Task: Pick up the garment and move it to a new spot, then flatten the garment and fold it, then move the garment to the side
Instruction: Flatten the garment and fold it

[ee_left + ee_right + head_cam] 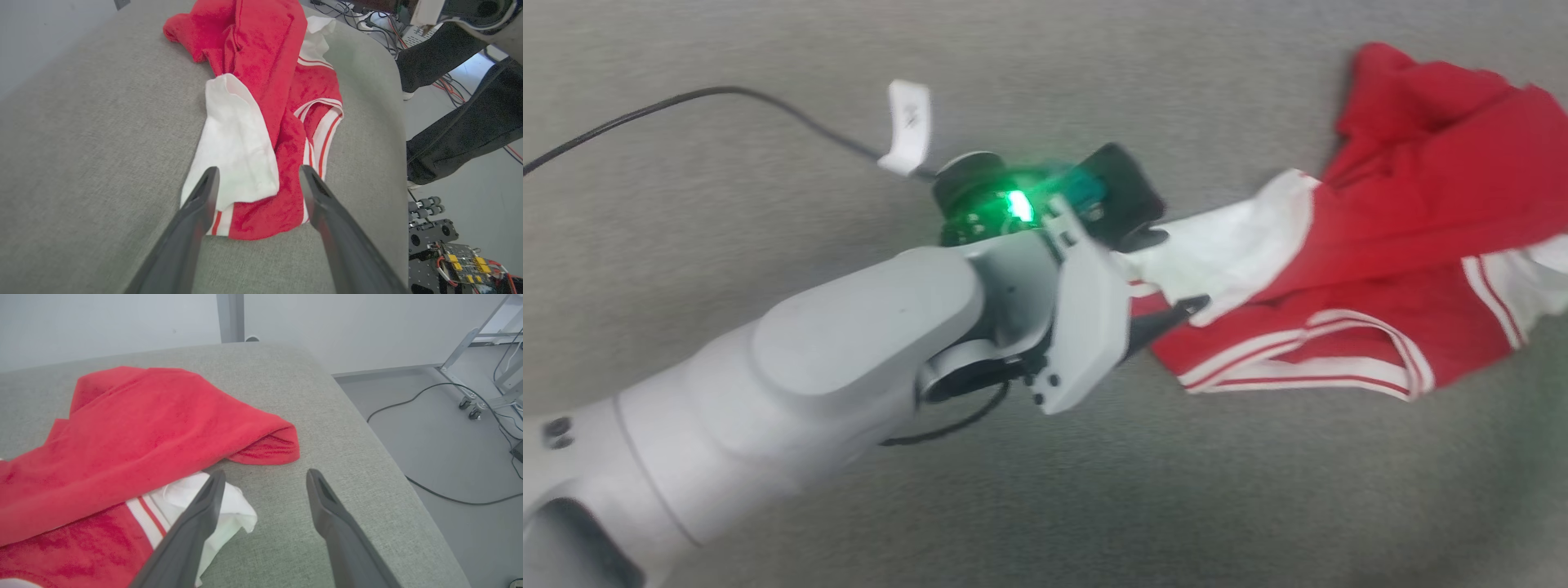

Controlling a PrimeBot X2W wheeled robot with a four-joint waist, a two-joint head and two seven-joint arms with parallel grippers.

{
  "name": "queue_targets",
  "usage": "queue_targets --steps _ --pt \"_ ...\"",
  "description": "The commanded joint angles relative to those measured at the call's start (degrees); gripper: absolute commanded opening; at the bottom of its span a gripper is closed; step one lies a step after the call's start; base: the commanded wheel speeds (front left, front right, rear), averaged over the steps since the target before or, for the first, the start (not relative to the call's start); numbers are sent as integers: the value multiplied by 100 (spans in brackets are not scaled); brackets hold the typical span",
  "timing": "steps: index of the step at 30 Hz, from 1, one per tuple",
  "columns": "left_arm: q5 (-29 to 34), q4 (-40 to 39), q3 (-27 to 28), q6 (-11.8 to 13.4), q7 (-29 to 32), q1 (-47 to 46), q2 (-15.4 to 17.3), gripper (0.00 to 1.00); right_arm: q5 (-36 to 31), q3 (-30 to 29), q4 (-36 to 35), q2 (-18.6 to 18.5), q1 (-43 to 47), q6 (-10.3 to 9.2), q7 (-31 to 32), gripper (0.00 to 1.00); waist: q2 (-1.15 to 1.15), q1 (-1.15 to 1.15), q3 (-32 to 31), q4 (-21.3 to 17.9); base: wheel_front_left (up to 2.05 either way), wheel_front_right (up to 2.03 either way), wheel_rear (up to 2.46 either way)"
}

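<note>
The garment [1405, 237], a red jersey with white panels and striped trim, lies crumpled on the grey padded surface [768, 98] at the right of the head view. My left gripper [1176, 273] reaches in from the lower left to the garment's near end. In the left wrist view the garment [265, 81] stretches away from my left gripper [259, 171], which is open, its fingers apart over the white panel and red cloth. My right gripper [266, 473] is open above the surface, beside a red fold of the garment [135, 428]. A white corner lies under its left finger.
A person's legs [457, 122] in dark trousers stand past the surface's right edge, among floor cables [367, 16]. Robot electronics [453, 257] sit low at the right. A black cable [686, 102] with a white tag [908, 126] runs to my left wrist. The surface's edge [376, 428] drops to floor.
</note>
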Motion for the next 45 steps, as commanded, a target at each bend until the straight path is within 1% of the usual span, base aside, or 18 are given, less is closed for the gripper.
queue_targets --steps 1,2,7,10,14,15,17,18,19,20,24,27,28,31,33,36,43,45 --pt "-133 43 -30 -12 158 -54 -62 100 36 8 18 73 -77 1 -96 100 0 0 96 -234 0 0 0" --pt "-260 86 -35 -12 334 -106 -99 100 44 24 30 123 -102 1 -170 100 0 0 127 -321 0 0 0" --pt "-321 279 -32 -12 1142 -116 -229 100 12 168 -27 359 -163 1 -388 100 0 0 283 -677 0 0 0" --pt "-254 471 -34 -12 1302 -117 -191 100 51 304 22 417 -206 1 -500 100 0 0 347 -833 0 0 0" --pt "-109 685 -35 -12 1357 -48 -126 100 55 445 84 471 -236 1 -600 100 0 0 397 -972 0 0 0" --pt "-82 724 -36 -12 1377 -30 -114 86 51 471 102 475 -250 1 -613 100 0 0 403 -989 0 0 0" --pt "-108 783 -36 -12 1406 -4 -71 35 50 517 131 481 -258 1 -642 100 0 0 407 -1012 0 0 0" --pt "-145 826 -34 -12 1368 -17 -58 18 53 533 146 476 -262 1 -651 100 0 0 406 -1021 0 0 0" --pt "-106 845 -36 -12 1341 -35 -48 5 52 547 155 469 -262 1 -651 100 0 0 405 -1028 0 0 0" --pt "-111 864 -37 -12 1319 -32 -48 0 42 558 151 473 -258 1 -653 100 0 0 403 -1032 0 0 0" --pt "-101 976 -37 -12 1156 -78 -78 0 25 573 146 458 -281 1 -650 100 0 0 405 -1011 0 0 0" --pt "-397 1138 -34 -12 912 -149 -128 0 16 572 121 418 -262 1 -637 100 0 0 376 -923 0 0 0" --pt "-799 1232 19 -12 742 -183 -144 0 7 523 86 384 -219 1 -609 100 0 0 331 -823 0 0 0" --pt "-1606 1450 452 -12 442 -74 -69 0 -3 456 35 344 -175 1 -561 100 0 0 233 -663 0 0 0" --pt "-2049 1588 697 -12 317 78 46 0 -8 412 -5 317 -133 1 -522 100 0 0 152 -534 0 0 0" --pt "-2496 1860 994 -12 143 332 307 0 -7 402 -71 288 -82 1 -428 100 0 0 53 -355 0 0 0" --pt "-2963 2350 1303 -12 -287 1193 1015 0 -9 337 -249 172 -17 1 -191 100 0 0 -98 -12 0 0 0" --pt "-3122 2484 1422 -11 -446 1425 1156 0 -19 302 -303 144 7 1 -116 100 0 0 -135 66 0 0 0"
